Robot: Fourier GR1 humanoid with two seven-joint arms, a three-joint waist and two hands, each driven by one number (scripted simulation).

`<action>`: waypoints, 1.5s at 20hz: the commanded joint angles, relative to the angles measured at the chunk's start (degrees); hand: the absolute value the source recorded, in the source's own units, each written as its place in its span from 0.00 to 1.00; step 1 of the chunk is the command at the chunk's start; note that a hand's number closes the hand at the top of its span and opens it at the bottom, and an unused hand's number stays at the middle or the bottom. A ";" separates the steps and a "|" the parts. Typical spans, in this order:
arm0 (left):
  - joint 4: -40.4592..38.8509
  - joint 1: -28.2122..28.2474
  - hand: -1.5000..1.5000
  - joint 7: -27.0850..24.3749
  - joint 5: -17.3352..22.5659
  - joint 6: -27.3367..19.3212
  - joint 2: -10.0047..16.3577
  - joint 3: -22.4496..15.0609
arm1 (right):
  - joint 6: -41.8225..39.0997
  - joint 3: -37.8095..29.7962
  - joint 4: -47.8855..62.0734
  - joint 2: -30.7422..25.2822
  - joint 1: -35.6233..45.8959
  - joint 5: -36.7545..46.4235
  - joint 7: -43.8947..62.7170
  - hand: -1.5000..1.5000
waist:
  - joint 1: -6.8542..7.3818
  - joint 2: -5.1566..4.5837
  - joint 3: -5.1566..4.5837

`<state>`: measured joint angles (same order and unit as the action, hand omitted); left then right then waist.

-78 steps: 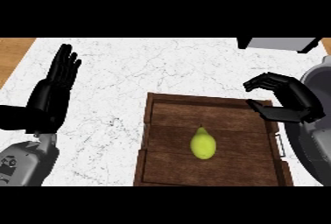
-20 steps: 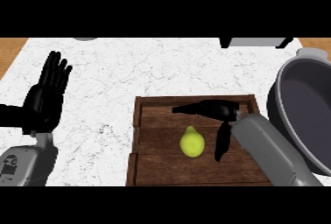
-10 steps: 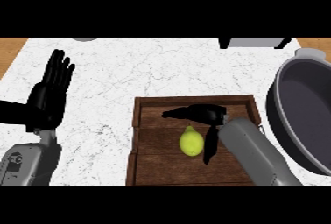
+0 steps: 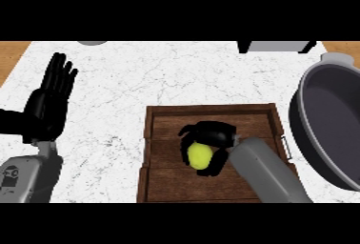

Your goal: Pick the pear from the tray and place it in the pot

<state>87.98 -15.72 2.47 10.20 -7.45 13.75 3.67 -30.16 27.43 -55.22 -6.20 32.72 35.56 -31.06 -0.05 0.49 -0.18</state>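
Right arm: the grey forearm [image 4: 264, 169] comes in over the near edge of the brown wooden tray [image 4: 149, 157] and slants toward the tray's middle.
Pear: the small yellow-green pear [image 4: 200, 156] lies at the middle of the tray, its near and left sides showing and its far end covered by the hand.
Right hand: the black right hand [image 4: 211, 136] is curled over the pear from the far side, with fingers at the fruit's far left and the thumb down its right flank. It is holding the pear. I cannot tell whether the fruit has left the tray floor.
How it handles: probably light, rigid and smooth-skinned. Its rounded, tapering shape is likely to roll or squirt out of a pinch on the narrow end.
Where to hold: around the broad belly, fingers on one flank and thumb opposite, which is about where the hand sits.
Left hand: the left hand [image 4: 48, 102] rests open, fingers straight, near the left edge of the white marbled surface [image 4: 141, 81], well apart from the tray.
Pot: the large dark grey metal pot [image 4: 334, 124] stands at the surface's right edge, just beside the tray's right side, its mouth open.
Judgement: the carry would be a short move rightward over the pot's rim.
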 commanded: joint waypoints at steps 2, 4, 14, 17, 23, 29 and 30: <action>-2.77 -1.06 0.50 -1.85 -1.65 0.04 -1.14 0.46 | -1.36 0.88 -4.20 1.98 -3.05 2.78 0.06 1.00 | -0.01 -0.47 0.18; -1.51 -0.42 0.50 -1.52 -0.83 1.23 -0.63 1.84 | -2.32 -1.06 -6.23 1.11 -4.64 3.35 0.62 1.00 | 0.03 -0.45 0.18; 1.58 1.36 0.50 1.00 -0.77 0.21 -0.15 2.69 | 12.42 -1.69 -23.17 4.27 -11.43 11.81 19.66 1.00 | -1.98 0.74 0.09; 0.48 3.39 0.50 0.38 -1.04 0.16 0.75 3.83 | 20.04 4.86 -28.30 5.27 -17.53 20.69 25.47 1.00 | -4.56 2.37 -0.08; 0.31 3.81 0.50 0.25 -0.88 -0.20 1.09 4.89 | 27.19 5.19 -47.20 3.01 -26.29 31.04 39.33 1.00 | -6.69 1.95 -0.01; 1.16 4.99 0.50 -0.95 -0.50 0.87 0.02 3.84 | 29.84 4.89 -70.65 2.23 -36.58 37.55 49.20 1.00 | -4.88 0.96 0.09; 1.02 4.37 0.50 -1.66 -1.30 0.24 -0.91 2.98 | 32.07 3.39 -72.81 0.65 -38.40 38.87 48.90 1.00 | -4.14 0.53 0.16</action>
<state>89.01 -11.41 2.12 9.44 -7.32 13.99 7.81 -1.70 31.54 -116.54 -4.09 0.43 69.78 13.28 -5.30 1.76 -0.11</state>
